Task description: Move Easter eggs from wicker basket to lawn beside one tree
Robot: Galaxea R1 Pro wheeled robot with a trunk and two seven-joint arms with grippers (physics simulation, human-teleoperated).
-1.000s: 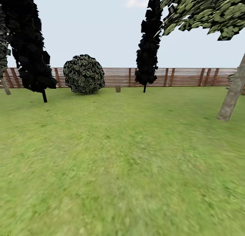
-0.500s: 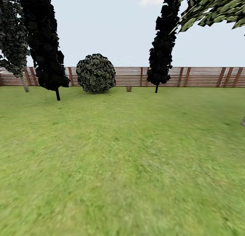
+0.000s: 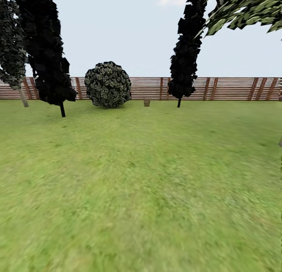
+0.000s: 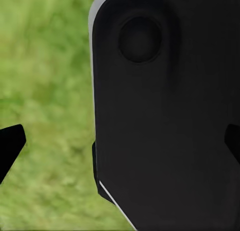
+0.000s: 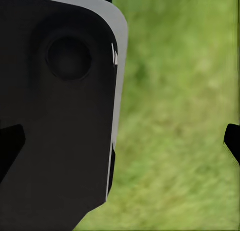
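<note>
Green lawn point(image 3: 141, 178) runs to slatted fence point(image 3: 227, 88) w/ round bush point(image 3: 108, 84), small brown object point(image 3: 147, 102) nearby; left hand point(image 4: 120, 146), right hand point(image 5: 120, 141) fingertips wide apart, empty.

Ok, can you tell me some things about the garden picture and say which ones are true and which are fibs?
1. A round, leafy dark-green bush stands in front of the brown slatted wooden fence. True.
2. The small brown thing far off sits between the bush and a narrow dark conifer. True.
3. Bright yellow eggs lie on the grass close by. False: the near green lawn shows just grass.
4. The sky is dark like night. False: it is pale blue daylight.
5. The fence is white. False: it is brown.
</note>
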